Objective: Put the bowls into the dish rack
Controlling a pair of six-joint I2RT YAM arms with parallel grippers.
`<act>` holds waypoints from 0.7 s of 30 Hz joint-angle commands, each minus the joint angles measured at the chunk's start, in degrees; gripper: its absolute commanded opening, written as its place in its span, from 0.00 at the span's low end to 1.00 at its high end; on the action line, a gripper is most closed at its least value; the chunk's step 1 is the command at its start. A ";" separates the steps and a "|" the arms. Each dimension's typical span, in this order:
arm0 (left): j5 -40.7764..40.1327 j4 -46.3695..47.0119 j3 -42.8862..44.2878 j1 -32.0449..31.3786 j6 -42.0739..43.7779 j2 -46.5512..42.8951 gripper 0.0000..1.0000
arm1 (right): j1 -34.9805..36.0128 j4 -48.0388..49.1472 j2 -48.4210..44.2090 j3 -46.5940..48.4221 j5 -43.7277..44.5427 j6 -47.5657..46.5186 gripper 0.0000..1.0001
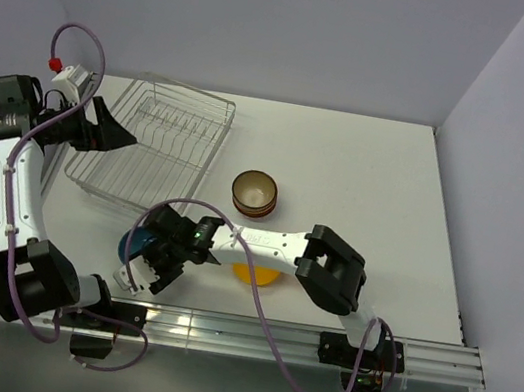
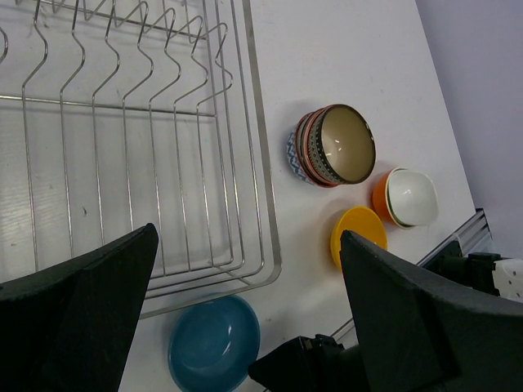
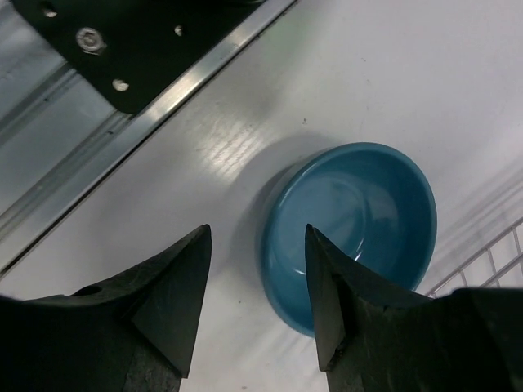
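My left gripper hangs over the dish rack, jaws spread wide with nothing between them. The rack holds no bowls (so nothing is loaded yet). Just outside its near corner the blue bowl sits on the table. My right gripper hovers above it, jaws parted and empty, the bowl's rim beneath the gap. I read this as the reach for the first bowl. Next I'd lower one finger inside the rim and one outside, pinch, lift over the low side and stand it among the tines. Further right sit the patterned stack, the yellow bowl and the orange-and-white bowl.
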 commanded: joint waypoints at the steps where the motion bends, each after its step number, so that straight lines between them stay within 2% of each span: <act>1: 2.39 -2.34 1.51 1.33 3.74 -0.11 1.00 | -0.09 3.44 1.49 2.79 1.54 -1.32 0.56; 5: 3.89 -4.45 2.21 2.38 5.94 0.94 0.99 | -0.44 2.93 5.35 5.16 2.26 -1.15 0.50; 12: 4.06 -5.68 3.00 3.35 7.09 2.09 0.99 | -0.88 1.34 7.73 7.10 2.35 -0.80 0.49; 15: 4.06 -6.03 3.88 3.44 7.35 2.70 0.99 | -0.88 0.46 7.91 7.19 1.82 -0.19 0.43; 18: 4.24 -6.56 4.67 3.62 7.79 2.79 0.99 | -0.88 -0.77 7.91 7.27 1.38 0.95 0.32; 19: 4.15 -6.65 4.76 3.62 7.88 2.62 0.99 | -0.88 -1.21 8.00 7.45 1.38 1.31 0.25; 21: 3.89 -6.56 4.85 3.62 7.88 2.36 0.99 | -0.88 -3.49 8.17 8.41 1.90 1.92 0.16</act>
